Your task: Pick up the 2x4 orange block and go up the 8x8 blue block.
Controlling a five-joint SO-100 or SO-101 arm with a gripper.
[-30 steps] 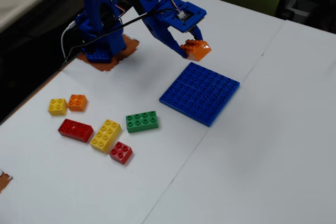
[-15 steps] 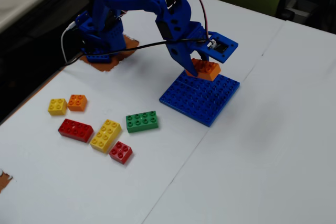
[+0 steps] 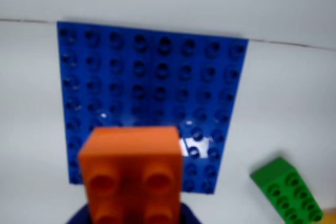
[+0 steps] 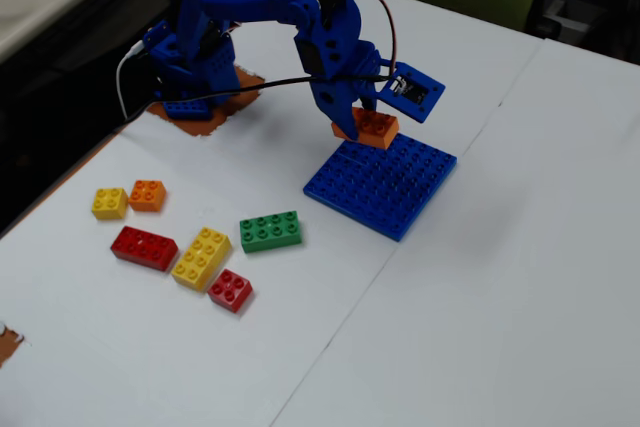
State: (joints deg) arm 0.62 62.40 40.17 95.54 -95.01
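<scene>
Even bright light, blurry wrist view

orange block (image 3: 132,174) foreground, blue baseplate (image 3: 152,85) behind, green brick (image 3: 287,188) right

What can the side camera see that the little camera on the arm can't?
Only the fixed view shows the blue arm and the loose red bricks. Only the wrist view shows the plate's studs close up. Both show the orange brick held above the blue plate, and the green brick beside it.
</scene>
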